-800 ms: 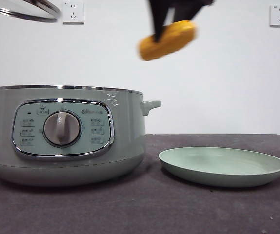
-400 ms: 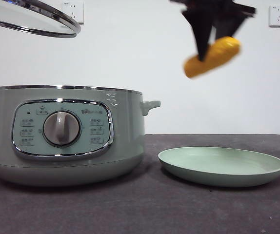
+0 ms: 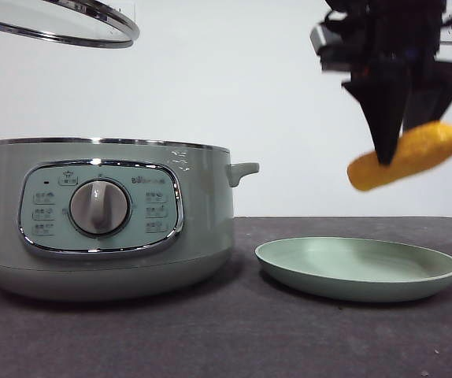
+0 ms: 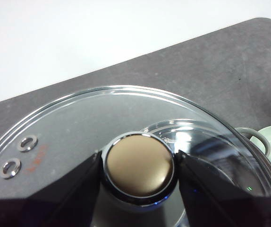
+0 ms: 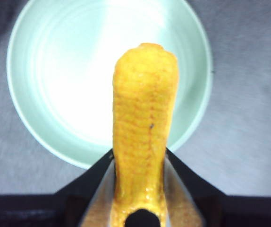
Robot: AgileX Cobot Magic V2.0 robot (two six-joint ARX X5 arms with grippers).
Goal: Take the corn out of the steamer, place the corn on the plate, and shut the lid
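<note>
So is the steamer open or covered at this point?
Open: the left gripper holds the lid by its knob, high above the steamer, whose rim is bare.

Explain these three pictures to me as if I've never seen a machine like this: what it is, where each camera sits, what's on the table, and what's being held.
This is a two-armed robot working at a table. One picture looks level across the table; the other two come from cameras on the arms' wrists.

On the dark table stand a sage-green steamer, open, and a pale green plate beside it.

The right gripper holds a yellow corn cob in the air above the plate, not touching it. Its wrist camera looks straight down past the corn.

The left gripper clamps the knob of the glass lid, held high above the steamer.
</note>
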